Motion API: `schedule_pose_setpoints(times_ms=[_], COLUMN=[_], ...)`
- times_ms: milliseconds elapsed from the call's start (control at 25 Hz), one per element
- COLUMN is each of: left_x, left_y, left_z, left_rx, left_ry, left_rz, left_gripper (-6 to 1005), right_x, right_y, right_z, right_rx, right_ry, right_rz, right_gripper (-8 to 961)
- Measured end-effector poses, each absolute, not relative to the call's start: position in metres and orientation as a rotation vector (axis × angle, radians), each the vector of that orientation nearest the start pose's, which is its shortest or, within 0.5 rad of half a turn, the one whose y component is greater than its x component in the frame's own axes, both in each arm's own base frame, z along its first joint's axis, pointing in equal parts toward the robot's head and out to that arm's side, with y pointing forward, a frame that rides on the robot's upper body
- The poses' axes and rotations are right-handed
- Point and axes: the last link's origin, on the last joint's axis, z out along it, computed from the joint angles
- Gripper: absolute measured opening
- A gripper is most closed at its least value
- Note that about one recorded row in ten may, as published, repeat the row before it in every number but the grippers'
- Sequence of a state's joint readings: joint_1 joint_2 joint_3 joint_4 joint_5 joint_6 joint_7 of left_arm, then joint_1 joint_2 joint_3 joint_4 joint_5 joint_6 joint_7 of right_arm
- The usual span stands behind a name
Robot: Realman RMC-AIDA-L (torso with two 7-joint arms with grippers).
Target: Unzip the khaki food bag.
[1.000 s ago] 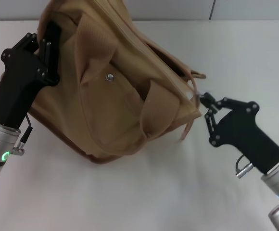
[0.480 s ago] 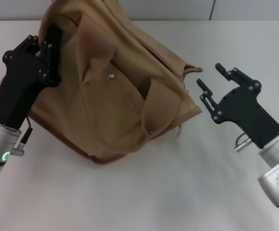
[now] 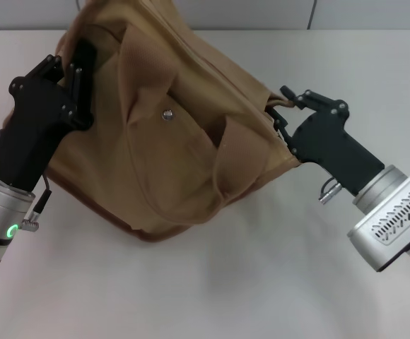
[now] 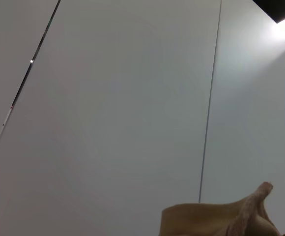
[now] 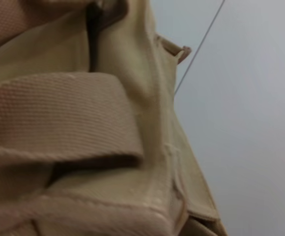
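Khaki food bag (image 3: 184,134) lies tipped on white worktop (image 3: 212,282), btwn both arms. Left tool (image 3: 78,60) pinches bag's far-left edge. Right tool (image 3: 286,113), fingers spread, at bag's right corner.

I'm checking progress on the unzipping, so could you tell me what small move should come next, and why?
Probably close the right claw on the zipper pull: it sits open at the khaki food bag's right corner, while the left claw grips the opposite end.
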State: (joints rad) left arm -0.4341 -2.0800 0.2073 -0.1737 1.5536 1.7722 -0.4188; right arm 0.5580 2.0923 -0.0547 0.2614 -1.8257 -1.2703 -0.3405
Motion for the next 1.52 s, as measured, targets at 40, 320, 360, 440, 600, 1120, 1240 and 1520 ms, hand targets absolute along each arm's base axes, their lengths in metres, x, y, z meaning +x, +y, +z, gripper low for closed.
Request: schedule_pose_setpoints(times_ms=[40, 320, 360, 440, 600, 1120, 1240, 1520], left_x=[-0.264, -0.265, -0.265, -0.265, -0.267, -0.264, -0.264, -0.264], left_y=[0.268, 0.268, 0.268, 0.269, 0.272, 0.271, 0.263, 0.244], left_z=[-0.022, -0.023, -0.024, -0.025, -0.033, -0.047, -0.036, -0.012], left_rx=[-1.753, -1.759, -1.761, -1.768, -1.803, -1.895, -1.957, -2.317], left_ry=[-0.397, -0.408, -0.412, -0.446, -0.582, -0.68, -0.558, -0.184], left_rz=[-1.359, -1.347, -1.345, -1.355, -1.385, -1.388, -1.417, -1.387], left_gripper=[55, 55, 55, 56, 60, 75, 157, 435], right_x=[0.248, 0.245, 0.245, 0.245, 0.249, 0.277, 0.286, 0.296], right_y=[0.306, 0.308, 0.31, 0.316, 0.33, 0.344, 0.328, 0.279], right_z=[-0.097, -0.095, -0.093, -0.085, -0.06, -0.016, -0.006, 0.027], right_rx=[-2.057, -2.035, -2.019, -1.977, -1.88, -1.686, -1.649, -1.889], right_ry=[-0.155, -0.123, -0.092, -0.012, 0.221, 0.58, 0.593, 0.521], right_rz=[0.59, 0.618, 0.631, 0.68, 0.861, 1.108, 1.187, 1.374], right_gripper=[406, 190, 152, 102, 50, 99, 186, 464])
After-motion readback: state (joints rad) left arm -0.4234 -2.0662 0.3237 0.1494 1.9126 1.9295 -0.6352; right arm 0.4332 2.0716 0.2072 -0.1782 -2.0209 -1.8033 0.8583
